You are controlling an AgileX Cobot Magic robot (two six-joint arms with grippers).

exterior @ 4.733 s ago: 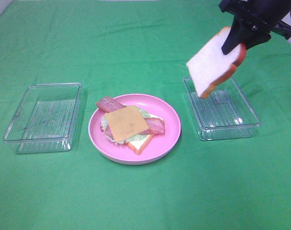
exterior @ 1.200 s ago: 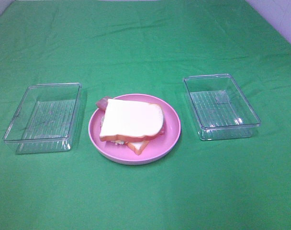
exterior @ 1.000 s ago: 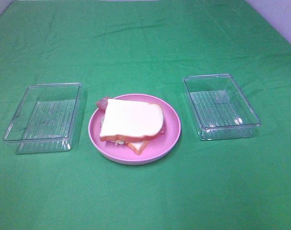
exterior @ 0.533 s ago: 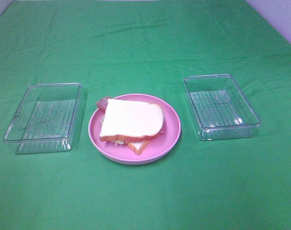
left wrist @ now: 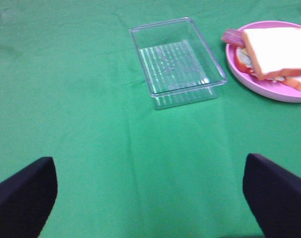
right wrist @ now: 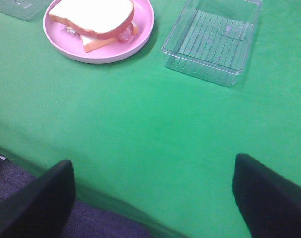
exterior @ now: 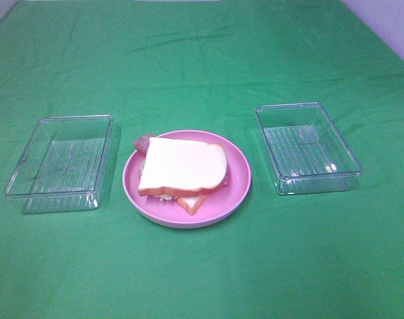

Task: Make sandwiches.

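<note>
The top bread slice (exterior: 182,164) covered nearly all of the sandwich (exterior: 181,174) fillings; only a bacon end (exterior: 143,141) at its upper left and an unclear pale sliver under its front crust showed. In the left wrist view, the plate (left wrist: 269,89) was cut by the right edge. Both hands' fingers (left wrist: 24,198) (right wrist: 34,201) were cropped at the lower corners, tips in view. The counter's (right wrist: 155,129) near edge blurred into shadow.

The top bread slice (exterior: 181,165), earlier held aloft, now caps the sandwich (exterior: 182,174). The right arm has left the high view.
</note>
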